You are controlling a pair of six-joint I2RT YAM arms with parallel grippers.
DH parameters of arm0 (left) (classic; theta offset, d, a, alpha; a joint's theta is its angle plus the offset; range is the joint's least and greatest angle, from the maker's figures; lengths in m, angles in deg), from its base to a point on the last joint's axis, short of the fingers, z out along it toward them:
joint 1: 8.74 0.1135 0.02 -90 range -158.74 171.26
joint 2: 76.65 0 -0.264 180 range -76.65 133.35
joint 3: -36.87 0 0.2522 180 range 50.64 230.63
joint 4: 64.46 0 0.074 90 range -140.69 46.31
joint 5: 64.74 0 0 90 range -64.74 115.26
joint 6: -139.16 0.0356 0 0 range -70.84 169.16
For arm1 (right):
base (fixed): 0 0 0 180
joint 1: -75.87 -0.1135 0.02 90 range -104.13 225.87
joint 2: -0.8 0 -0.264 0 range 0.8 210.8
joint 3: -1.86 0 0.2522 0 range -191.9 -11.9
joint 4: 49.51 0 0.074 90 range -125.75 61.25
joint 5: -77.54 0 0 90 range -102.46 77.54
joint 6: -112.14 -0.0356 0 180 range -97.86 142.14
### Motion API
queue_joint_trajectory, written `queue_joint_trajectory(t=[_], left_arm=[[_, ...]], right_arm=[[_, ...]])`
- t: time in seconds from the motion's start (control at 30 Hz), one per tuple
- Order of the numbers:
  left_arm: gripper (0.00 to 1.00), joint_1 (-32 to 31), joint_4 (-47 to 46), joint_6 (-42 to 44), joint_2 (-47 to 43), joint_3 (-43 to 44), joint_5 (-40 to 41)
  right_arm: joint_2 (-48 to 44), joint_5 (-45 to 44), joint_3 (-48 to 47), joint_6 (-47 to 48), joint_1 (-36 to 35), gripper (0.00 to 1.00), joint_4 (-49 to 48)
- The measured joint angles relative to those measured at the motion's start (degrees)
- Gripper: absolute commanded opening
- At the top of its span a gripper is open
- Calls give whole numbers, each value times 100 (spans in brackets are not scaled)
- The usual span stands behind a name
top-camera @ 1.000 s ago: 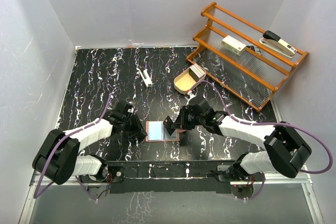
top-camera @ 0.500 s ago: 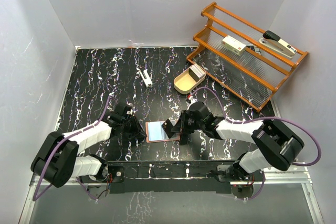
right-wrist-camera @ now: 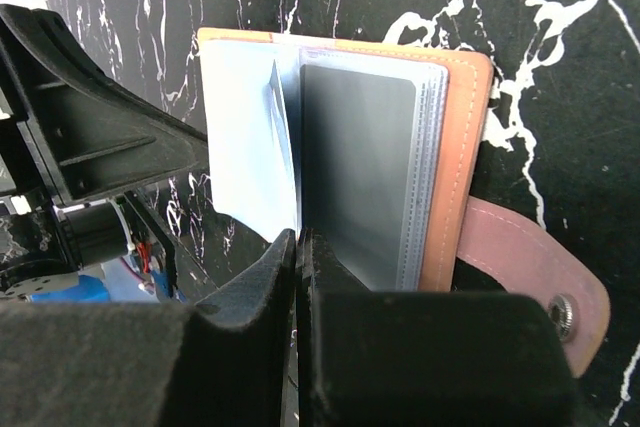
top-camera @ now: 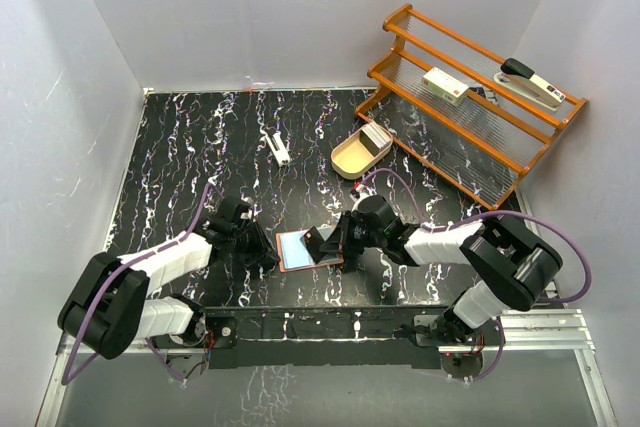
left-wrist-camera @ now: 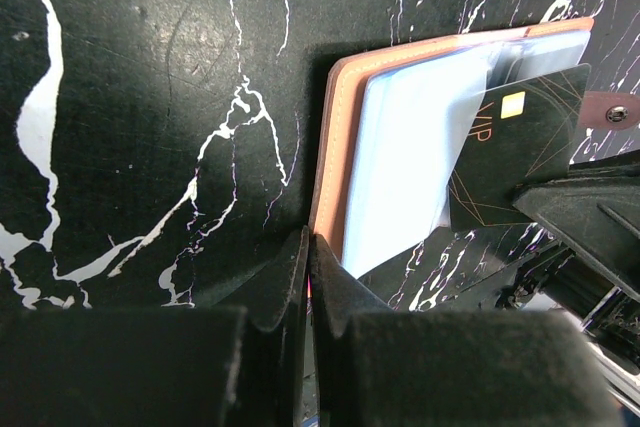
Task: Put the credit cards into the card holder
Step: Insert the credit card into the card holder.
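Note:
The card holder (top-camera: 295, 246) lies open on the black marbled table, salmon cover (left-wrist-camera: 338, 137) down and pale blue inside up. At its left edge my left gripper (top-camera: 272, 256) is shut, and a pink sliver of the cover shows between its tips (left-wrist-camera: 310, 239). My right gripper (top-camera: 322, 245) is shut on one dark credit card (left-wrist-camera: 520, 142), which is over the clear sleeves (right-wrist-camera: 360, 167). The card is tilted up. The holder's tab (right-wrist-camera: 530, 267) sticks out to the right. More credit cards (top-camera: 376, 134) are stacked in the tan wooden tray (top-camera: 350, 159).
An orange wooden rack (top-camera: 470, 122) stands at the back right, holding a white box with a red mark (top-camera: 445, 85) and a stapler (top-camera: 530, 82). A small white object (top-camera: 278, 149) lies at mid table. White walls close in three sides.
My left gripper has shut at the holder's left edge. The right arm has drawn in, bringing the card further over the open holder, which has tilted slightly.

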Motion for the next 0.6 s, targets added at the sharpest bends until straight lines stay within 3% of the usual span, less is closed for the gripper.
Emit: queue_joint_trajectory(t=[0.6], left_arm=[[0,0,-155,-297,-197,-225,-227]], right_arm=[[35,-179,212,-326,-76,0,-393]])
